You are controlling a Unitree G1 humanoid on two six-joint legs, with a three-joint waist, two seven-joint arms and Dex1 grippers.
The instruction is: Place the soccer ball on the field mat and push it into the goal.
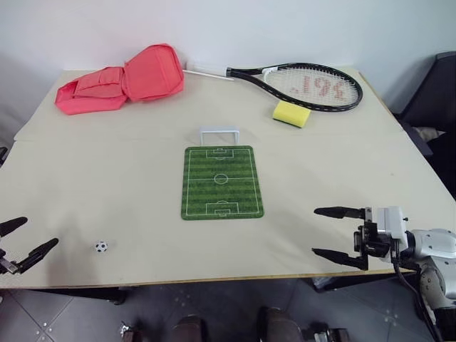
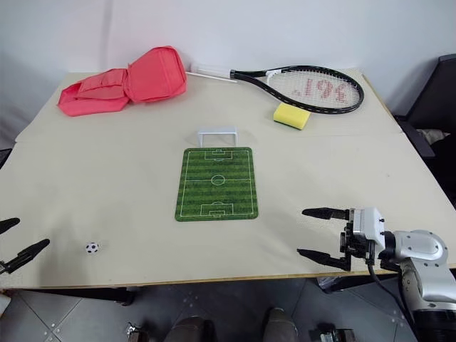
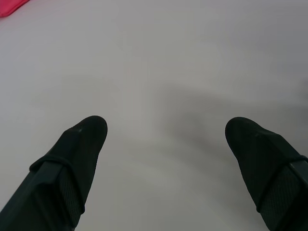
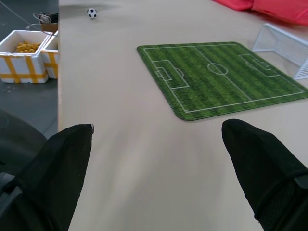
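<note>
**A:** Both arms were low at the near edge there. The left claw (image 1: 20, 244) was spread wide with nothing in it, and the right claw (image 1: 335, 233) was just as wide and just as empty, pointing across toward the middle.

**B:** And the soccer ball (image 1: 101, 246) sat loose on the bench (image 1: 128, 185), just beside that left claw, well apart from the field mat (image 1: 221, 182). That was the worry for me: it lay close to the front edge.

**A:** Right, a tiny round thing like that. One clumsy fingertip could have flicked it off the bench to the floor.

**B:** Or it could have squirted out sideways as the fingers shut.

**A:** Room, though? Plenty. Open bench lay between ball and mat, nothing in the path.

**B:** The goal (image 1: 219, 135) stood at the mat's far end, touching or nearly so. Behind it the yellow sponge (image 1: 291, 113), racket (image 1: 306, 87) and pink bag (image 1: 121, 87) stayed well back.

**A:** A hard push might have knocked that light goal away, I'd judge.
</note>
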